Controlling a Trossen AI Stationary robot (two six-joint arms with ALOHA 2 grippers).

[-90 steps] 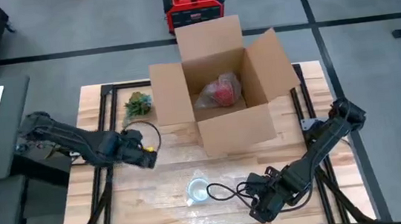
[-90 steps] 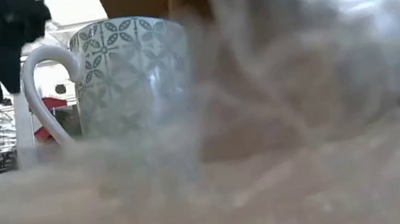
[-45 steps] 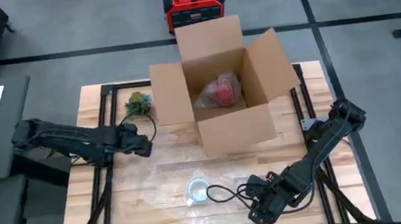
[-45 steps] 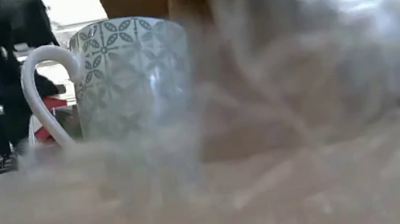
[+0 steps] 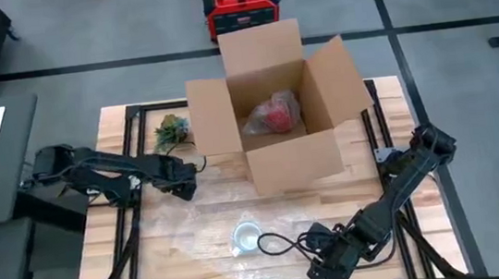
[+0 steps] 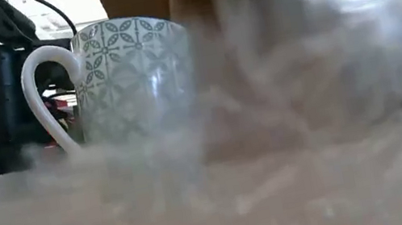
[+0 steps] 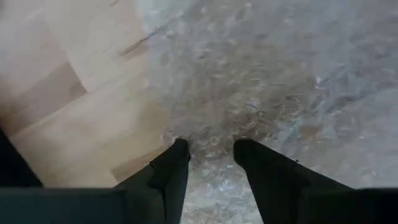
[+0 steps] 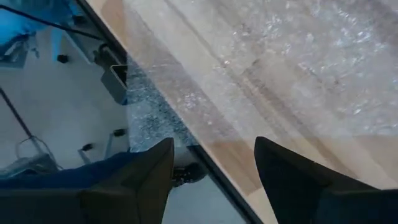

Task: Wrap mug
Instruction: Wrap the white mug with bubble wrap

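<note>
High view: I see mug (image 5: 247,235) upright on bubble wrap (image 5: 204,220), near table (image 5: 132,263) front edge, roughly centred. Left tool (image 5: 186,185) low over wrap's far-left part; right tool (image 5: 322,275) at front edge, right of mug.

Low view: foreground wrap blurs everything; mug base veiled.

Left wrist view: fingers (image 7: 173,163) apart, tips on wrap.

Right wrist view: fingers (image 8: 149,168) spread wide over table edge, holding nothing.

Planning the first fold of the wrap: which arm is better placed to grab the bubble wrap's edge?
Probably the left. Its claw is open and down at the bubble wrap edge beside the mug. The right claw, also open, points past the table edge.
</note>
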